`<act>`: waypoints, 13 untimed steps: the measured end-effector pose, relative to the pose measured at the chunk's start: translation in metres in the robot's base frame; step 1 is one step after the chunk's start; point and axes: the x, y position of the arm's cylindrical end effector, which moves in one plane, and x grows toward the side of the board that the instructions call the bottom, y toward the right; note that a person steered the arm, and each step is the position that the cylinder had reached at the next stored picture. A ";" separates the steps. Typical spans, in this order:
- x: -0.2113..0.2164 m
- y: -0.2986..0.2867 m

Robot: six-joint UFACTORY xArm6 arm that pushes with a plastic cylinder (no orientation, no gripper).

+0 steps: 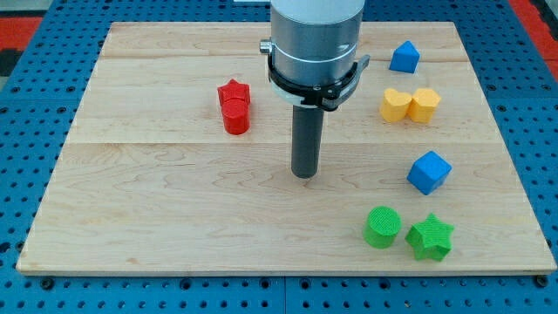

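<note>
Pale wooden table [174, 218] on a blue pegboard base [26, 87], lit evenly, eight blocks on it.

Noted near the middle: my tip [304, 175], the lower end of a straight dark rod serving as end effector. No jaws to open or close, nothing gripped. Resting on bare wood, touching no block.

Nearest to it, up and to the view's left: a red star [234, 92] and a red cylinder [235, 119], touching, the cylinder just below the star. Well apart to the view's right: a blue cube [429, 172]. Above that, a left yellow block [396, 105] and a right yellow block [425, 104], side by side in contact, shapes not clear. Near the top edge, an upper blue block [404, 58]. Toward the bottom right, a green cylinder [382, 227] just beside a green star [431, 237].

Risks, as judged:
- Paired blocks likely to split or pivot under an off-centre push, since a round tip gives only a single point of contact.
- Cylinders prone to slipping sideways off the rod.
- Green pair and upper blue block near the table edge — liable to go over if pushed outward.
- Wide arm housing above hiding part of the table behind it, so contact there hard to verify.
</note>
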 end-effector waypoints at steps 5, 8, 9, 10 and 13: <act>-0.001 0.000; -0.001 -0.015; -0.001 -0.017; 0.000 -0.018; 0.001 -0.022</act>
